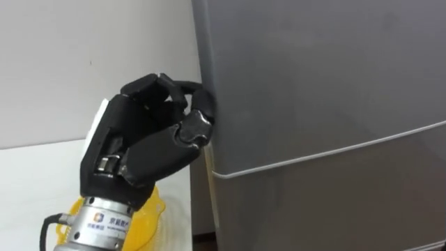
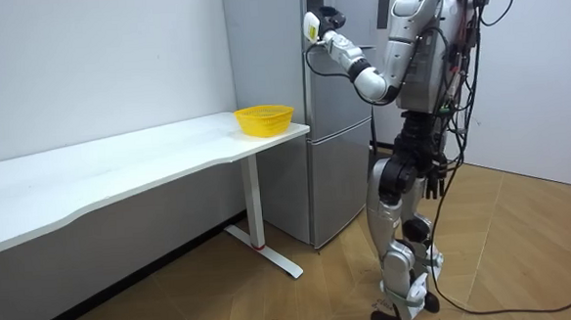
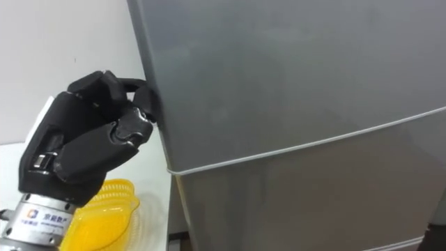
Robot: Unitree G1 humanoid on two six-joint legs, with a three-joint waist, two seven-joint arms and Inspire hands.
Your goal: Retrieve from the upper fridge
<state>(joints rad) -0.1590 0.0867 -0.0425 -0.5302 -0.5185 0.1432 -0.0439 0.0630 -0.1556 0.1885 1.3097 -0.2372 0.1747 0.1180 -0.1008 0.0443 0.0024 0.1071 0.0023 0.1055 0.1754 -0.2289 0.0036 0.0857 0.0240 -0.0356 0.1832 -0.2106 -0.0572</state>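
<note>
The left robot hand [image 1: 150,143] is curling its fingers round the edge of the upper fridge door [image 1: 327,77], which is standing closed just to its right. Whatever is to be fetched is sitting hidden behind that door, so pulling it open, reaching in and lifting out are all remaining. Below the robot hand a yellow basket [image 3: 115,206] is waiting on the worktop [image 2: 120,169].

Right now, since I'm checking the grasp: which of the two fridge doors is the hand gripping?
The upper door: the left hand curls round its left edge, while the lower door beneath it is untouched.
</note>
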